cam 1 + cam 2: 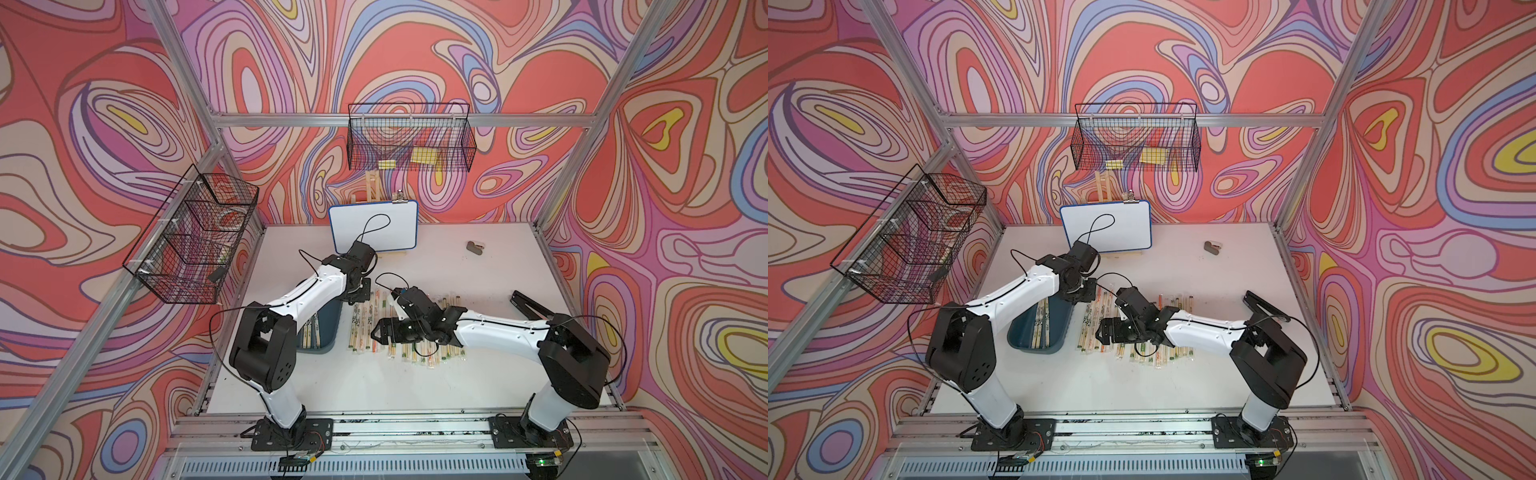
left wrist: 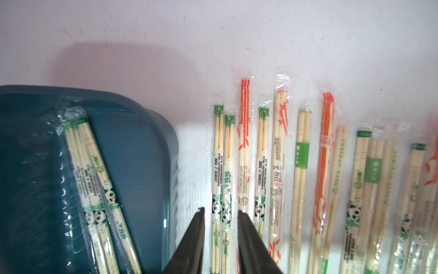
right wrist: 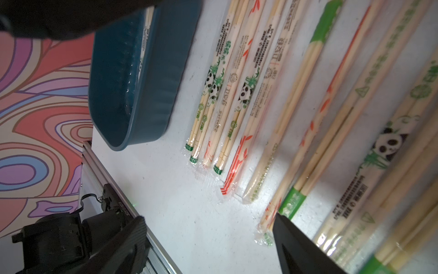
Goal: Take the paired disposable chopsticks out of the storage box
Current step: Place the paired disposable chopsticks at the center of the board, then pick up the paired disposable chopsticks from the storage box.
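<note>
Closely, chopsticks [image 2: 219, 166] beside box [image 2: 166, 142] (left hand [image 2: 220, 211] astride)

One storage box [image 1: 1020, 332], two baskets [image 1: 1136, 137] [image 1: 909, 241] (wire)

Green "筷筷乐" on a panda-printed chopstick sleeve [image 2: 228, 180], "卫安康" on an orange-bamboo chopstick sleeve [image 2: 277, 175]; finer print unreadable.

We seem to be in a robotics lab cell: a silver aluminium-profile frame [image 1: 332, 120], swirling red-and-lilac printed wall panels [image 1: 415, 50], a flat white tabletop [image 1: 478, 270], and two white-and-black jointed arms [image 1: 307, 291] bolted to a grooved metal rail [image 1: 415, 424].
</note>
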`<action>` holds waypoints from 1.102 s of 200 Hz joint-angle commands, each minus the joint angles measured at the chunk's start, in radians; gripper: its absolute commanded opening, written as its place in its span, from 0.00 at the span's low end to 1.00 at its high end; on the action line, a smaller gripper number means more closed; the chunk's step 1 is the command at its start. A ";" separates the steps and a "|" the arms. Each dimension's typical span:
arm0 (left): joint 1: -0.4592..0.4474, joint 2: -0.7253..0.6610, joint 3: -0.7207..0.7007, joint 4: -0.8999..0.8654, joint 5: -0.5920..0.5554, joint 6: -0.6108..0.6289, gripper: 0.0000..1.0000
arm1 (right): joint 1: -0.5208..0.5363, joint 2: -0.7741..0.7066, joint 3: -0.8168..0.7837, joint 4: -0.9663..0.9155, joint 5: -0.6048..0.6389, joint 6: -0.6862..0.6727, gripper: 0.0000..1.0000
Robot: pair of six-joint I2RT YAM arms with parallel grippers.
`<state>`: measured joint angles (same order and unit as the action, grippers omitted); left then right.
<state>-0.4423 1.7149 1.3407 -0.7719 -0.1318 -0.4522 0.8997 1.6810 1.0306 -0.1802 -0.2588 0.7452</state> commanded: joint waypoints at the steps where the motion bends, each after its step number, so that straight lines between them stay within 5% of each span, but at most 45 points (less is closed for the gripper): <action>1: 0.020 -0.055 0.016 -0.048 -0.034 -0.020 0.29 | 0.007 -0.014 0.034 -0.010 0.003 -0.010 0.89; 106: 0.223 -0.227 -0.168 -0.027 -0.081 -0.078 0.30 | 0.006 0.047 0.146 0.002 -0.040 -0.008 0.89; 220: 0.288 -0.070 -0.283 0.090 -0.051 -0.119 0.29 | 0.034 0.125 0.221 0.005 -0.059 0.002 0.89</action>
<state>-0.1684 1.6135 1.0710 -0.7147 -0.1856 -0.5549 0.9295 1.7905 1.2369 -0.1726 -0.3153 0.7456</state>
